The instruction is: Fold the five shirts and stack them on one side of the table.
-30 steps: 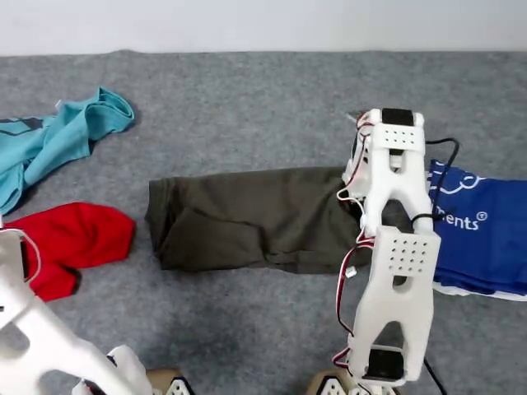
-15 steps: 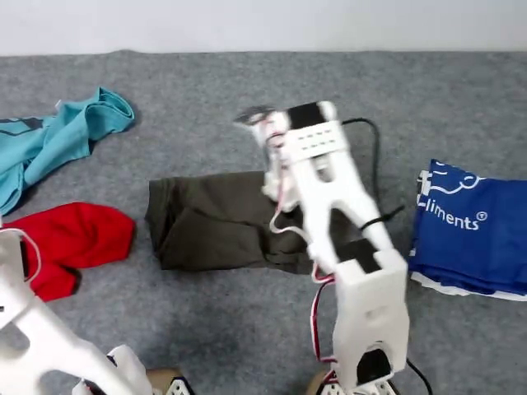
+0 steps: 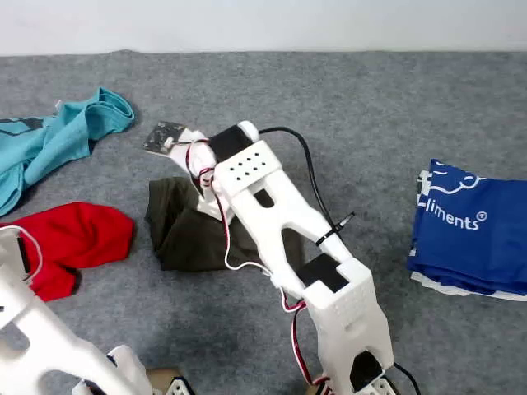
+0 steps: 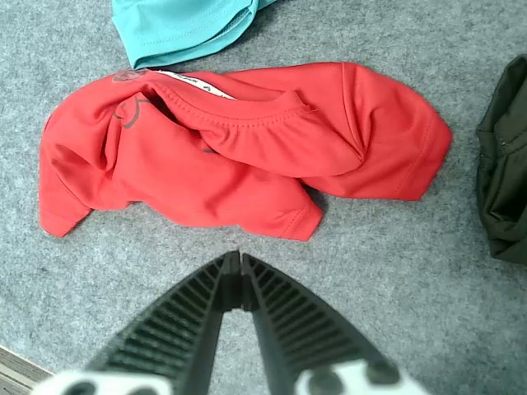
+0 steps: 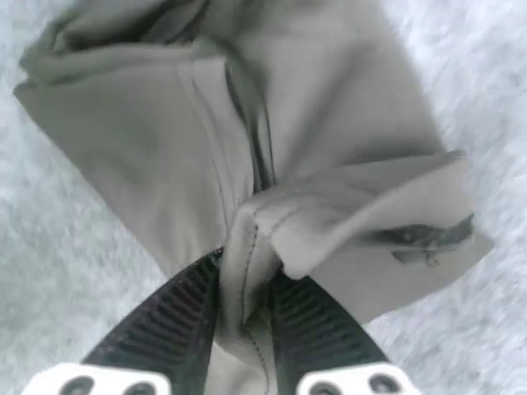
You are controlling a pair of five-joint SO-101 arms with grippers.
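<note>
Grey felt-covered table (image 3: 370,99) noted as the working surface, with four garments recorded on it. The dark olive fabric shirt (image 3: 185,239) is placed near the middle of the table, partly folded over on itself. As far as can be seen beneath the white right arm (image 3: 272,206), its long axis is laid from side to side across the table. In the right wrist view a hemmed edge of this shirt is pinched between the black ribbed fingers of the right gripper (image 5: 247,271), which are closed on the cloth. The held fold is bunched, with a seam running along it. The crumpled red jersey shirt (image 4: 247,156) is placed on the left side of the table, just beside the olive shirt but apart from it. Its collar is turned toward the far edge, and a white strip is seen inside the neckline; no writing on it can be made out. The crumpled teal shirt (image 3: 58,136) is found beyond the red one, at the far left, close to it. The folded blue shirt (image 3: 482,239) is laid flat at the right side, well apart from the olive shirt, with white lettering printed on its upper face and a white layer showing under its near edge. The left gripper (image 4: 240,259) is held above bare table on the near side of the red shirt, its fingers pressed together with nothing between them.
</note>
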